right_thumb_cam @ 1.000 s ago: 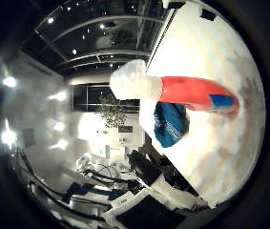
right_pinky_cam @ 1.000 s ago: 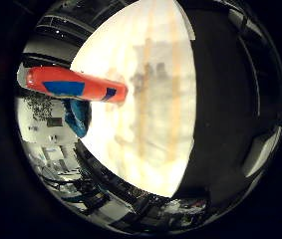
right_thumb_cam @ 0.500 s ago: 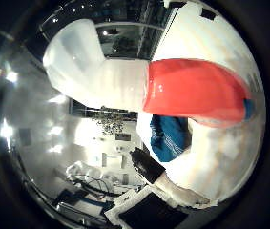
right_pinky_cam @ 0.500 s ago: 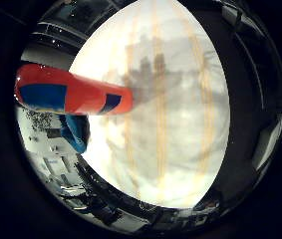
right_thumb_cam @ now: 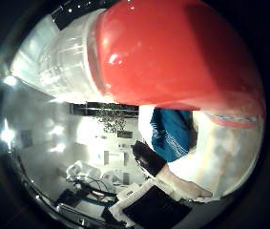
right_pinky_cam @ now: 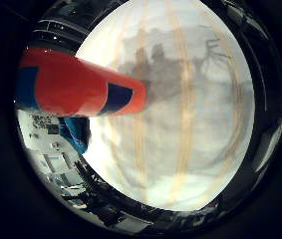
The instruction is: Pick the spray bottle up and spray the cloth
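Observation:
The spray bottle fills much of the thumb side view, so it is very close to my palm. Its body is red with a blue label, and its other end is clear plastic. It stands out over the white table. The blue cloth lies crumpled on the table near its edge, just past the bottle. No part of my hand shows in either view. A dark shadow falls on the table by the bottle's end.
The table top has pale wooden stripes. Beyond its edge is a room with white furniture and ceiling lights. A black flat panel sits by the table's edge near the cloth.
The bottle has grown much larger in both views as the palm closed in on it. The cloth stays where it was on the table.

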Robot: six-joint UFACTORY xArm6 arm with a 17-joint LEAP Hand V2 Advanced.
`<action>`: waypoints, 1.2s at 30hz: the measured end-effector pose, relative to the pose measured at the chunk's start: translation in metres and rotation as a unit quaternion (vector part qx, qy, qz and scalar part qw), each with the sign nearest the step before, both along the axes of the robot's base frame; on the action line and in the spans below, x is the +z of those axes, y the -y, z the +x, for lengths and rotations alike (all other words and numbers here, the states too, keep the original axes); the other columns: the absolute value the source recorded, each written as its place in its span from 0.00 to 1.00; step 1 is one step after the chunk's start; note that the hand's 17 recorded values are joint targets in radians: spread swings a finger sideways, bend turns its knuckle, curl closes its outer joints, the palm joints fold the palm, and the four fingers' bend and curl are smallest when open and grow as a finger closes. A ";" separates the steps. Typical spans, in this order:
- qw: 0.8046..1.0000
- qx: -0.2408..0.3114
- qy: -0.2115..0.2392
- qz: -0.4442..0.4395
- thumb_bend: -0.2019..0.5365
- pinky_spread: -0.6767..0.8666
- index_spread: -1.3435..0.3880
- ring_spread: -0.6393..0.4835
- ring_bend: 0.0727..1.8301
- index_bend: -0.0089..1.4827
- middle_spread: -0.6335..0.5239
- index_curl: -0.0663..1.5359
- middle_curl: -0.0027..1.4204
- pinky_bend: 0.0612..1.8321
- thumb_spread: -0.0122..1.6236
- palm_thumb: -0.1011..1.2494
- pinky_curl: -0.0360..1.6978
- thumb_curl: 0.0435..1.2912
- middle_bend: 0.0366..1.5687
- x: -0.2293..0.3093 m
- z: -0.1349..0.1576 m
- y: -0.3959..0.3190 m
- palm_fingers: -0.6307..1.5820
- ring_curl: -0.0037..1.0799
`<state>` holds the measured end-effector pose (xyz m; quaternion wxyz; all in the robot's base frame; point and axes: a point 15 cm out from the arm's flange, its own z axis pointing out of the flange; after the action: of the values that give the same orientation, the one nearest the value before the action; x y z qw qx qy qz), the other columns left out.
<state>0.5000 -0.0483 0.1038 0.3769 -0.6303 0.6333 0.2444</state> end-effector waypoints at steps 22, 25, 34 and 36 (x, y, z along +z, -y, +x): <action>0.998 0.010 0.018 0.059 0.31 0.30 0.64 0.41 0.74 0.72 0.47 0.52 0.49 0.68 0.55 0.87 0.44 0.36 0.81 0.004 -0.003 -0.046 0.82 0.58; 0.994 -0.036 0.041 0.093 0.29 0.32 0.65 0.42 0.77 0.74 0.48 0.53 0.49 0.69 0.51 0.92 0.49 0.42 0.83 0.019 0.002 -0.052 0.81 0.59; 0.986 -0.113 0.095 0.076 0.25 0.34 0.66 0.44 0.80 0.77 0.48 0.53 0.47 0.63 0.43 0.91 0.63 0.55 0.86 0.059 0.004 -0.046 0.80 0.58; 0.985 -0.125 0.106 0.056 0.25 0.34 0.66 0.44 0.80 0.77 0.48 0.53 0.47 0.61 0.42 0.91 0.66 0.57 0.86 0.067 0.003 -0.040 0.80 0.58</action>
<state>0.5026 -0.0084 0.1713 0.5038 -0.5461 0.6493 0.1623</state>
